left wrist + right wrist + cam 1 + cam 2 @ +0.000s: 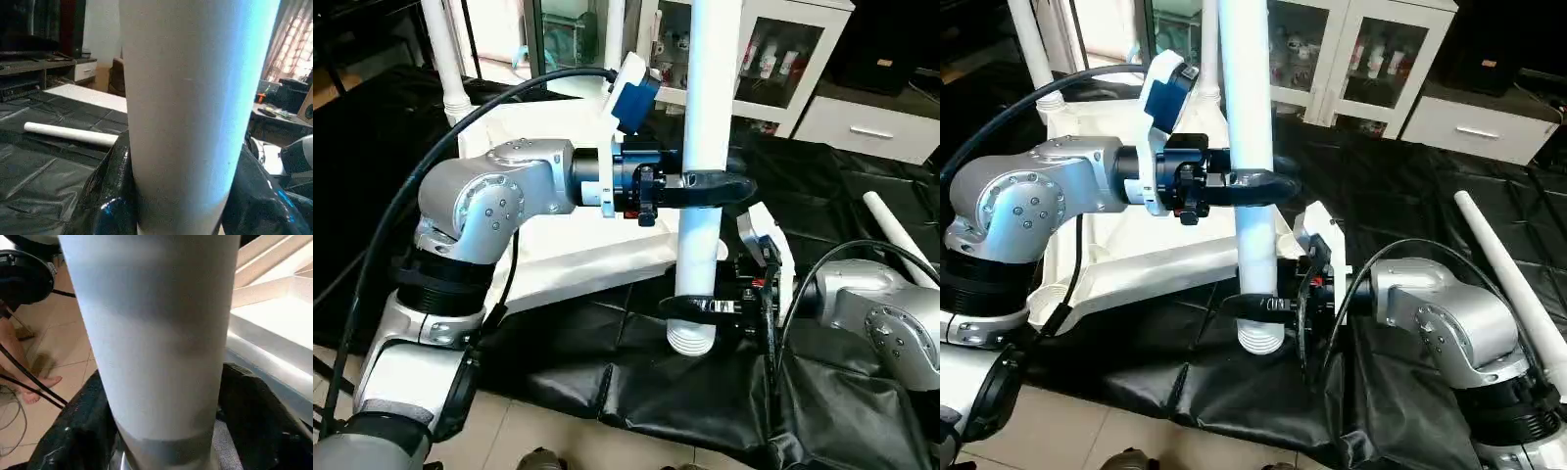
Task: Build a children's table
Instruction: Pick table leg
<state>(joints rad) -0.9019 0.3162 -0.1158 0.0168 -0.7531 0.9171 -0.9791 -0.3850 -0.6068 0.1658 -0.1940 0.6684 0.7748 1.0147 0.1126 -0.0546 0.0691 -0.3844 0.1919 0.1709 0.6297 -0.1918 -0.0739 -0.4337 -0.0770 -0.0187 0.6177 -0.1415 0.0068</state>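
A long white tube leg (710, 98) stands upright over the black-sheeted table, its ribbed end (690, 340) pointing down. My left gripper (715, 188) is shut on the leg about halfway up, coming in from the left. My right gripper (700, 308) holds the same leg just above the ribbed end; in the right wrist view its black fingers (78, 431) press against both sides. The white table top (558, 264) lies upside down behind the leg, ribs up (274, 313). Another leg (1508, 274) lies loose on the sheet at the right.
A white tube (445, 49) stands at the table top's far left corner. White cabinets with glass doors (773, 59) are behind. The black sheet (685, 392) hangs over the near table edge above a tiled floor. A person's bare foot (39, 387) is on that floor.
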